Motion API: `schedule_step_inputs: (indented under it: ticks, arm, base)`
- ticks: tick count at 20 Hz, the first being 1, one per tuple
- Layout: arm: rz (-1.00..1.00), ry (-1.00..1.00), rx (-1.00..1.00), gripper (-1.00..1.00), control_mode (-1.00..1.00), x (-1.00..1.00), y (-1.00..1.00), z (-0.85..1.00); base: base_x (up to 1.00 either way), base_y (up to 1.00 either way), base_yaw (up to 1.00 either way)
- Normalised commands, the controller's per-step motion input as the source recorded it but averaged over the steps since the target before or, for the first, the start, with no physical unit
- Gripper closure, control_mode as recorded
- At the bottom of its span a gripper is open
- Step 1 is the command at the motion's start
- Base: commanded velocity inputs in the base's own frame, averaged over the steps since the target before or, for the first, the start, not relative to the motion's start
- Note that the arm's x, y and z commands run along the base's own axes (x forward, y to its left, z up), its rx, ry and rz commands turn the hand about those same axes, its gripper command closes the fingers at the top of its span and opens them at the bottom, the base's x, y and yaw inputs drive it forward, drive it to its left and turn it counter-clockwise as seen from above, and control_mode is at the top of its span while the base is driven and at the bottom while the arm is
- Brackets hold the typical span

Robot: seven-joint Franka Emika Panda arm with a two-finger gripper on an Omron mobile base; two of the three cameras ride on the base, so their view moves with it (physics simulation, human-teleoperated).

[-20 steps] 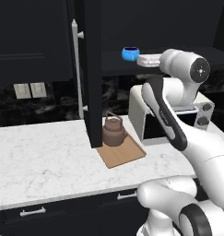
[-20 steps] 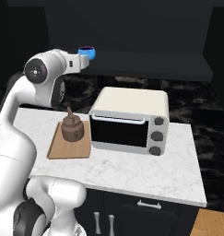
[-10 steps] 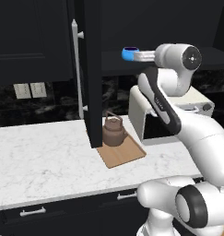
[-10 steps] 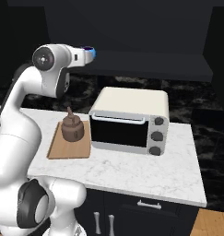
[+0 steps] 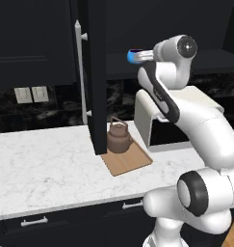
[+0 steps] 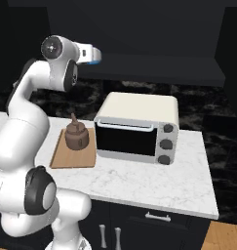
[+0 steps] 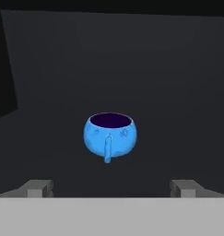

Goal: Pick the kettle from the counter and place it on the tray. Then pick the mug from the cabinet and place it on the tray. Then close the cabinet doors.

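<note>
Gripper point(image 7: 111, 188) stood spread wide at bottom of hand view, empty, mug point(image 7: 109, 134) centred beyond, upright, handle facing camera. Left base view: kettle point(image 5: 119, 137) sat on tray point(image 5: 127, 162), centre. Right base view: same, centre left.

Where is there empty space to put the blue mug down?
The wooden tray has bare board in front of the kettle, toward the counter's front edge. The counter left of the open cabinet door is wide and bare too. It is crowded behind the tray, where kettle, door and toaster oven stand close.
</note>
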Motion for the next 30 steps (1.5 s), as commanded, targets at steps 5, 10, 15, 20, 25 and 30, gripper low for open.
schedule_step_inputs:
  ticks: [5, 10, 15, 20, 25, 30]
  arm:
    - [0.00, 0.16, -0.11, -1.00, -1.00, 0.39, 0.19, -0.10]
    - [0.00, 0.02, -0.01, -1.00, -1.00, 0.35, 0.05, -0.17]
    - [0.00, -0.02, 0.05, -1.00, -1.00, 0.26, 0.00, -0.25]
    - [0.00, -0.01, 0.07, -1.00, -1.00, 0.30, 0.00, -0.09]
    - [0.00, 0.00, 0.07, -1.00, -1.00, 0.35, 0.00, 0.00]
    - [0.00, 0.00, 0.03, -1.00, -1.00, 0.19, -0.05, -0.01]
  base:
    - [0.00, 0.00, 0.00]
    - [0.00, 0.00, 0.00]
    - [0.00, 0.00, 0.00]
    - [0.00, 0.00, 0.00]
    - [0.00, 0.00, 0.00]
    - [0.00, 0.00, 0.00]
